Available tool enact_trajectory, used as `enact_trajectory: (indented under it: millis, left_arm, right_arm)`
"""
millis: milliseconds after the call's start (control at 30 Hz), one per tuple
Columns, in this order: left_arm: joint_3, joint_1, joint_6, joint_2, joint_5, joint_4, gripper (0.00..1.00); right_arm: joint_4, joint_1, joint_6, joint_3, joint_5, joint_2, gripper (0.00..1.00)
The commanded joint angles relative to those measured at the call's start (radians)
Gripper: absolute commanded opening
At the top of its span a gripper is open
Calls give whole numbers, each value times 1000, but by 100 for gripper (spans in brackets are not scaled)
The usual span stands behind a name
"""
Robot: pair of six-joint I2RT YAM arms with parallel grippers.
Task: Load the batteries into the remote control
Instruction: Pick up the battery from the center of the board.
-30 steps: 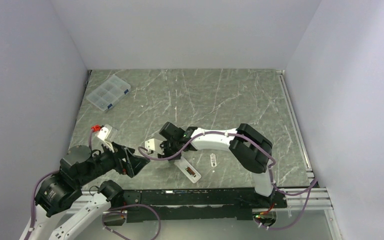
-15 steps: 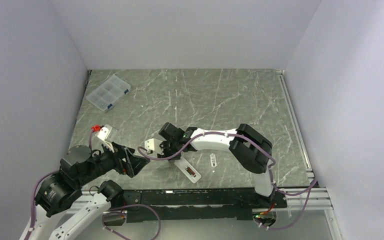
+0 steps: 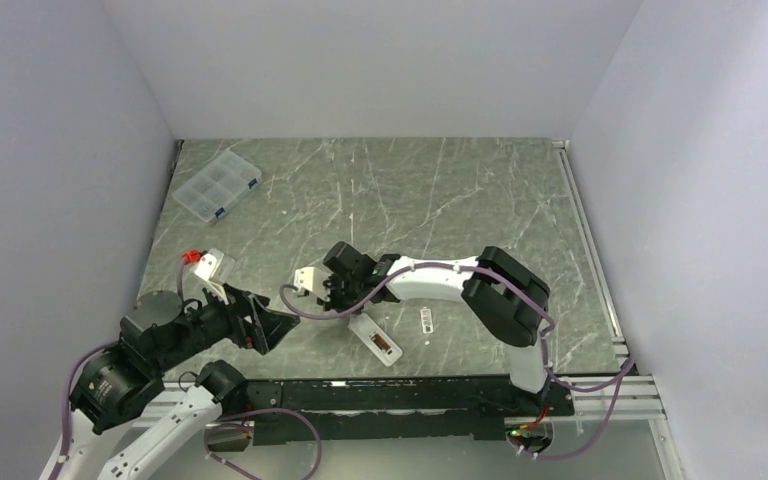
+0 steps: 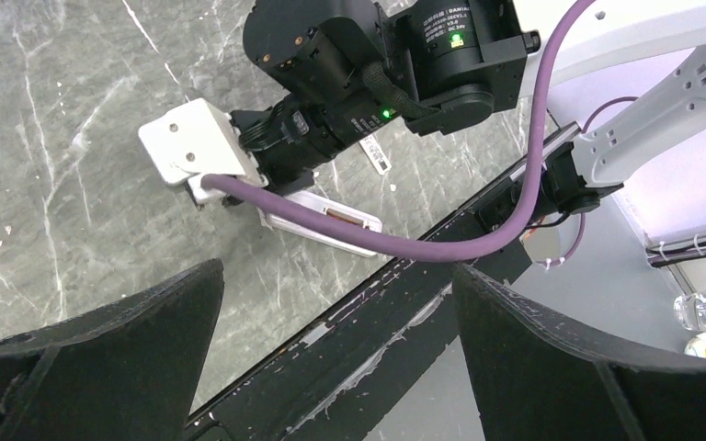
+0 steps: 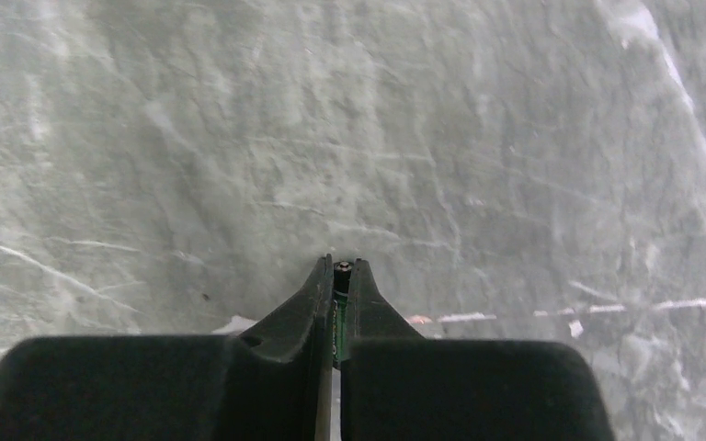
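Observation:
A dark green battery [image 5: 339, 308] stands pinched between the fingers of my right gripper [image 5: 341, 268], which is shut on it; its metal end shows at the fingertips, just above the marbled table. From above, the right gripper [image 3: 337, 297] hangs just left of the remote control [image 3: 375, 339], which lies back up with its reddish-brown recess showing. The left wrist view also has the remote control [image 4: 317, 220], partly behind a purple cable. My left gripper [image 3: 282, 326] is held high at the near left, and its jaws [image 4: 335, 276] are open and empty.
A small white flat cover piece [image 3: 426, 320] lies right of the remote. A clear compartment box with blue clips [image 3: 217, 184] sits at the far left corner. The black base rail [image 3: 410, 392] runs along the near edge. White walls close in three sides.
My right gripper has closed tight on the battery and shifted slightly up and away from the remote. The left arm has not moved.

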Motion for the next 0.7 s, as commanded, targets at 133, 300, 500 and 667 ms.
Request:
enact_trajectory:
  millis: [133,300,500,667]
  left_arm:
    - [1,5,8,-14,-18,45,99]
    - [7,6,2,-2,-29,43,99]
    - [22,5,-7,56,-43,39,99]
    - [18,6,-34,124,-52,60,99]
  right_arm:
    - [107,-50,92,-81,41,-128,0]
    - [161,-59,131,-153,70,-214,0]
    - [198,-62,224,-234,124,-346,0]
    - [225,-62,345,-313,149,-481,0]
